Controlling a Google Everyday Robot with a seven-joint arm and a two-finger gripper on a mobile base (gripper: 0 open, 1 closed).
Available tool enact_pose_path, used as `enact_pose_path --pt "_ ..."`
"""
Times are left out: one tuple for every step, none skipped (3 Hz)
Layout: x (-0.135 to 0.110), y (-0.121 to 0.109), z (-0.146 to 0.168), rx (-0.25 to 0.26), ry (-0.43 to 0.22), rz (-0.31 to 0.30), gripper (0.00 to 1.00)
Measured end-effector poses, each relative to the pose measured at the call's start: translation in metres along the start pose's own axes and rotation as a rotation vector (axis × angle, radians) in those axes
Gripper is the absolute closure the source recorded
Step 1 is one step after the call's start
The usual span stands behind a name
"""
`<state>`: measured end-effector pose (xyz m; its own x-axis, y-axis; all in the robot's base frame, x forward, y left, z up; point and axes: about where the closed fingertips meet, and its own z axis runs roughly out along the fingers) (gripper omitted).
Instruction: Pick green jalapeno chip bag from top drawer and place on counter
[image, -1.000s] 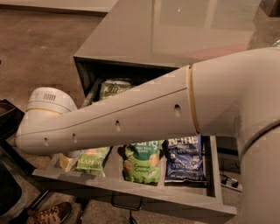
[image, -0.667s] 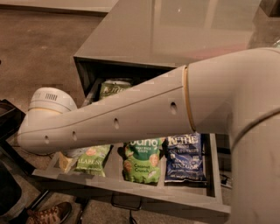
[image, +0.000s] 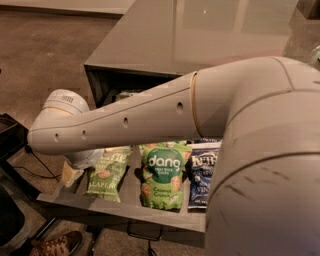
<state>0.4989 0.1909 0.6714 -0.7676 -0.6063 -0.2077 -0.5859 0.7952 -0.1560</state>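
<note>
The top drawer stands pulled open under the glossy grey counter. A light-green jalapeno chip bag lies in the drawer's left lane, and a second bag like it peeks out at the back. My big white arm crosses over the drawer and hides much of it. My gripper hangs below the wrist at the drawer's left end, just left of the jalapeno bag and mostly hidden by the arm.
A deeper-green "dang" bag lies in the middle lane and a blue Kettle bag in the right lane. The drawer's dark pull is at the front. A brown shoe and a black object are on the floor at the left.
My arm has shifted slightly over the drawer and looms larger at the right. The bags lie where they were.
</note>
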Motion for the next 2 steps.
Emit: enact_pose_path --pt "-0.0127 -0.0049 0.0027 -0.006 -0.046 0.095 0.0" --pt "-0.0128 -0.0133 0.0109 0.002 -0.095 0.184 0.0"
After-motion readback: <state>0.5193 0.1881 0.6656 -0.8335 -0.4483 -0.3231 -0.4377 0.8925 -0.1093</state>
